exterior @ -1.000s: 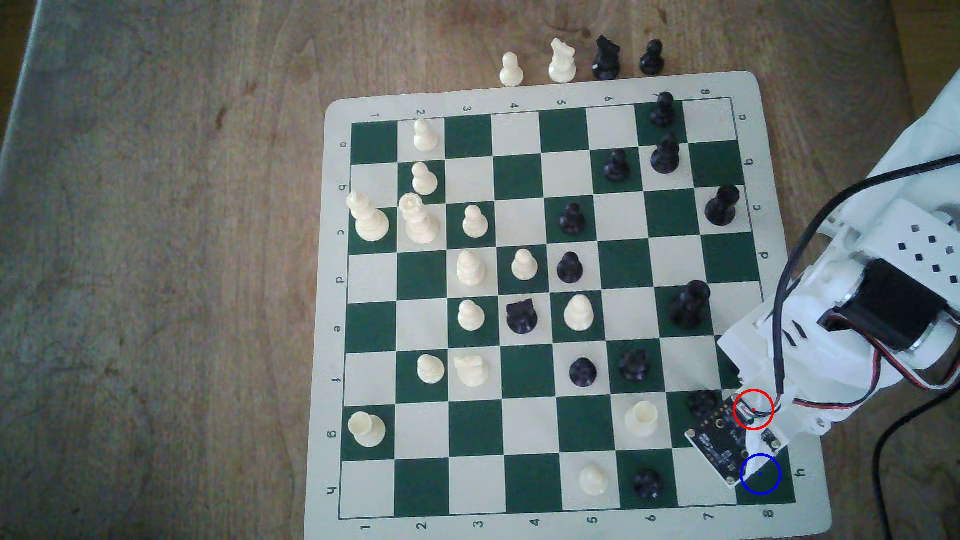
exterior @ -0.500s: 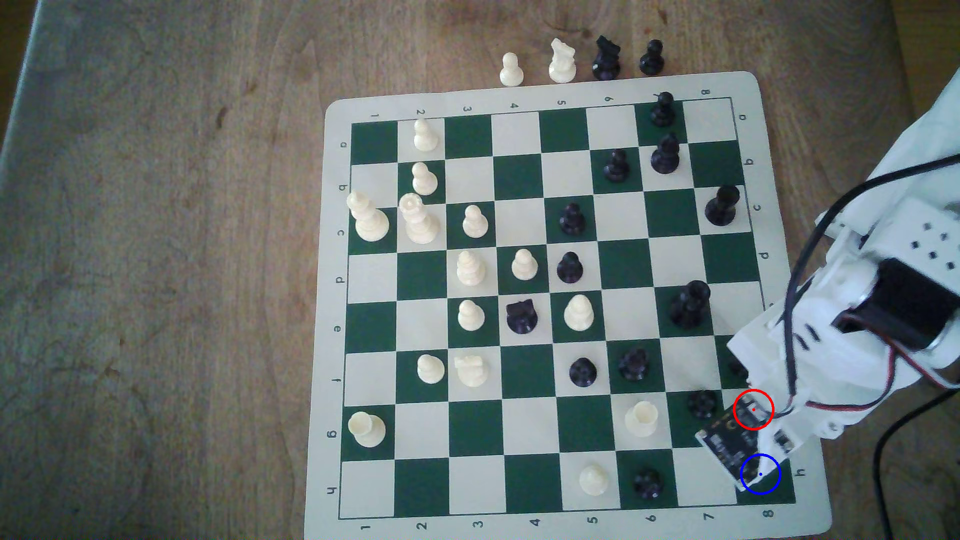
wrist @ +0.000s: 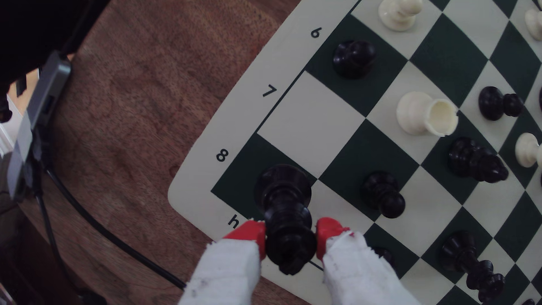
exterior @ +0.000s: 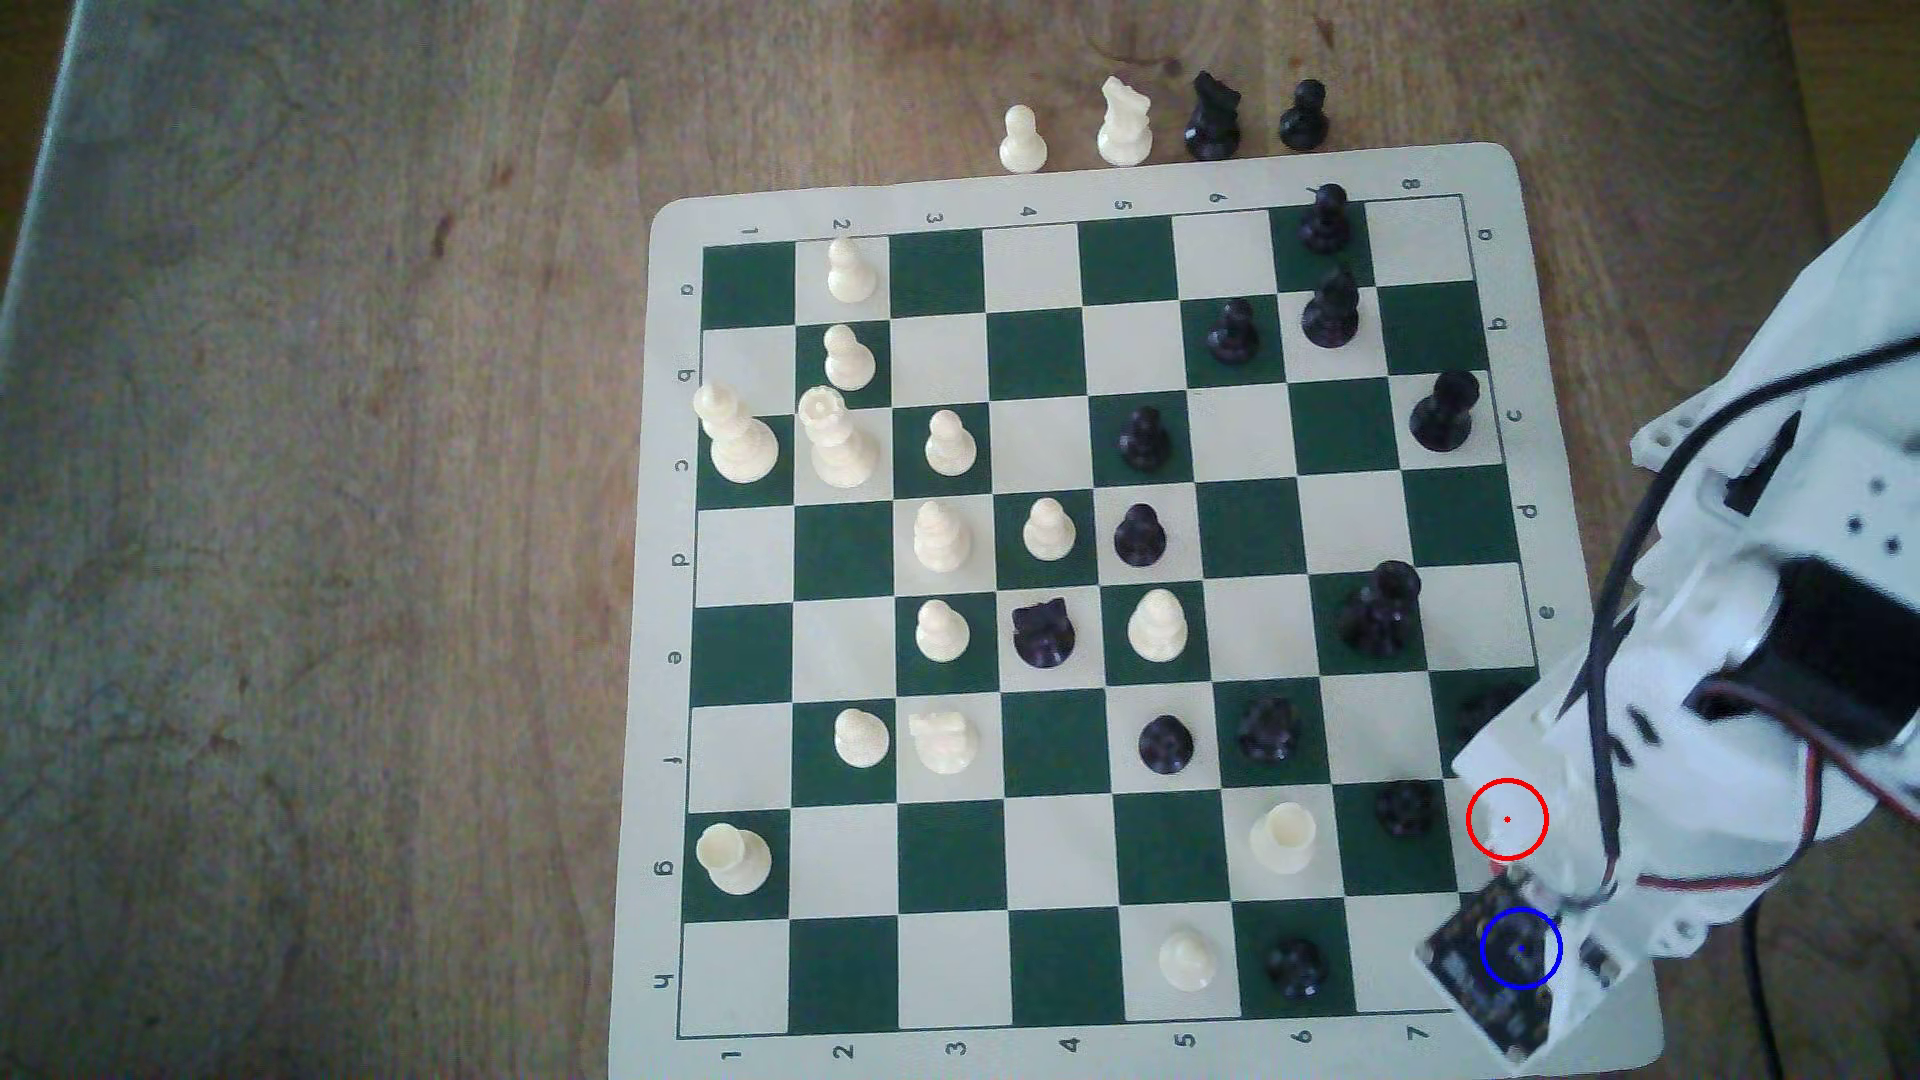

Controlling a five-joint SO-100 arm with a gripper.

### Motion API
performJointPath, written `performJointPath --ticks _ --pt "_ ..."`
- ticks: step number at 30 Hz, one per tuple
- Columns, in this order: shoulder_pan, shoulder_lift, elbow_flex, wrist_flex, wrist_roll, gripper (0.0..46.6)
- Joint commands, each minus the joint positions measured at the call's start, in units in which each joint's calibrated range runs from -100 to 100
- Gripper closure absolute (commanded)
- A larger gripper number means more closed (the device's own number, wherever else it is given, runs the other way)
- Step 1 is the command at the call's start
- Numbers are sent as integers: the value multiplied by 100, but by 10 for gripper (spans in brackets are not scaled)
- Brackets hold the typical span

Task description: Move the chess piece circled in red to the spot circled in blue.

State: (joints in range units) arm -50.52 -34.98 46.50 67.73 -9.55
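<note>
chess piece [wrist: 286, 214], glossy black, wide round base, slim ribbed body, small rounded head, base over the dark green corner square [wrist: 237, 176] at h8, gripper [wrist: 290, 237] red-tipped fingers [wrist: 252, 234] clamped on its upper body, black pawn [wrist: 381, 192] on neighbouring green square, white rook [wrist: 425, 115] further in

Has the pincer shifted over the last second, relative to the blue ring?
Yes. In the exterior view the arm's camera board slid from the red ring down onto the blue ring, pincer gripping the chess piece.
</note>
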Motion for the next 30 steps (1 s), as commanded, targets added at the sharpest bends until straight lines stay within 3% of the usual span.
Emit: performJointPath --ticks 1,30 --pt "-99 238 -534 -123 15 437" --pt "-302 994 -924 -123 54 437"
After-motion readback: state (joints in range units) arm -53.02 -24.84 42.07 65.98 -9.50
